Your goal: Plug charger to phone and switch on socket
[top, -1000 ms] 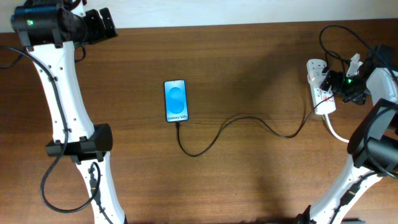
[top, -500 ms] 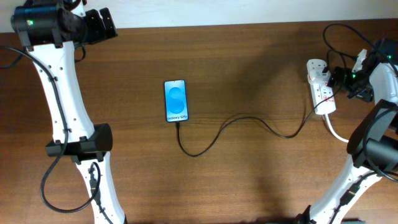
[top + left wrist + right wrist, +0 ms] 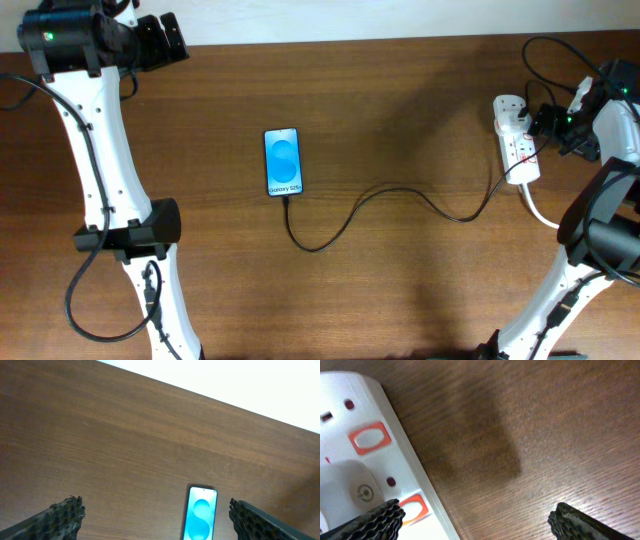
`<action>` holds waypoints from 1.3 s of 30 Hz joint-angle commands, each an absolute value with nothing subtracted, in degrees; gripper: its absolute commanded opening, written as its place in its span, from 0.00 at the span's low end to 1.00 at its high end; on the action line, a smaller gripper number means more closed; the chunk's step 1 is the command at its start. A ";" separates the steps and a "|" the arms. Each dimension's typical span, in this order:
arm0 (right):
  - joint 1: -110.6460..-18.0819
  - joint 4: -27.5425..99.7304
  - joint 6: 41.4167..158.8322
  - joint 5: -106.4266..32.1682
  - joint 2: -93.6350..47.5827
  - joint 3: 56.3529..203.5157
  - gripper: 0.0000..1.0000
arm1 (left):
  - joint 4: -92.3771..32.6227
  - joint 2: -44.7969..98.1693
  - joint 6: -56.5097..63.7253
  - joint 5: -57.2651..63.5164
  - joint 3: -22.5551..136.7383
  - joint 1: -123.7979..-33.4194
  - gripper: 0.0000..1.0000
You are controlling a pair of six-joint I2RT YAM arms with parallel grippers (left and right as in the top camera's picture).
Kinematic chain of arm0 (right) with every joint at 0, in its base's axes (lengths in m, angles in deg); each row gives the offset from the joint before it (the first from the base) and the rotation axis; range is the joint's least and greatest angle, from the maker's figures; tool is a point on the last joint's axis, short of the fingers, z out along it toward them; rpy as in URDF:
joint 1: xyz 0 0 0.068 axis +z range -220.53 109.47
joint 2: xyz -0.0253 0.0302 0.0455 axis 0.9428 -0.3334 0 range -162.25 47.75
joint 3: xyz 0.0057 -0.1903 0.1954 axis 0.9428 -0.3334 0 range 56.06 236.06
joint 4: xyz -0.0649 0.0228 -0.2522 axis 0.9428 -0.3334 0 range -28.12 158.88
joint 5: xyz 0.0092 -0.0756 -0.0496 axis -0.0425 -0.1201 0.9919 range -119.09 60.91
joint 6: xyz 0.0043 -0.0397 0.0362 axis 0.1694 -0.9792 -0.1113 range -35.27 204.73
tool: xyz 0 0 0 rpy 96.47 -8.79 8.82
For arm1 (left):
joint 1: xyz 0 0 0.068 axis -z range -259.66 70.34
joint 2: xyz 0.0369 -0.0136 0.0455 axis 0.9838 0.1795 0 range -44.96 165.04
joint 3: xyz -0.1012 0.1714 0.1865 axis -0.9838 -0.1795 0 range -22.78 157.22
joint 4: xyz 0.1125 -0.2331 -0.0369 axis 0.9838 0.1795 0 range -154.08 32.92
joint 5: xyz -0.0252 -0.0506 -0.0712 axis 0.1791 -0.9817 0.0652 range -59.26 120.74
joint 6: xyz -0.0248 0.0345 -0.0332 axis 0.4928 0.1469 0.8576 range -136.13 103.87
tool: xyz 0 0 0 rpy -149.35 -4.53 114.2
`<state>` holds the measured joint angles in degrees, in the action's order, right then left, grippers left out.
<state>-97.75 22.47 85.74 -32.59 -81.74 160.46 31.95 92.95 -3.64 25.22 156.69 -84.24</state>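
My right tool (image 3: 477, 522) hovered just to the right of the white power strip (image 3: 515, 145) at the far right of the desk (image 3: 400, 90), its fingers spread wide and gripping nothing. My left tool (image 3: 160, 519) sat over the far left corner, likewise spread and empty. The phone (image 3: 283, 161) lay face up near the middle of the desk with its screen lit blue. The black charger cable (image 3: 380, 195) ran from the phone's near end in a loose loop across to the strip. From overhead the tip looked to be at the phone's port, but I could not tell whether it was fully seated, nor whether either orange-framed switch (image 3: 368, 438) was on. That was my first worry: I might take the job as finished with the plug only half home. The second was the press itself. With my fingers this far apart, one pad could land on the wrong rocker, or on the white plug body (image 3: 350, 490) beside it. The strip looked light and nothing held it down, so an off-centre push would probably skid it over the wood. That would draw the slack out of the cable and either tug the tip from the phone or drag the phone along.
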 commanded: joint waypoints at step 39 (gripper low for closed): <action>-95.59 22.60 83.19 -39.65 -83.14 157.83 0.98 | 31.86 92.60 -3.33 25.66 156.61 -84.32 0.99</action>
<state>-98.08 23.62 84.69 -34.26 -81.81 158.80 31.95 92.95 -3.64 25.22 156.69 -84.24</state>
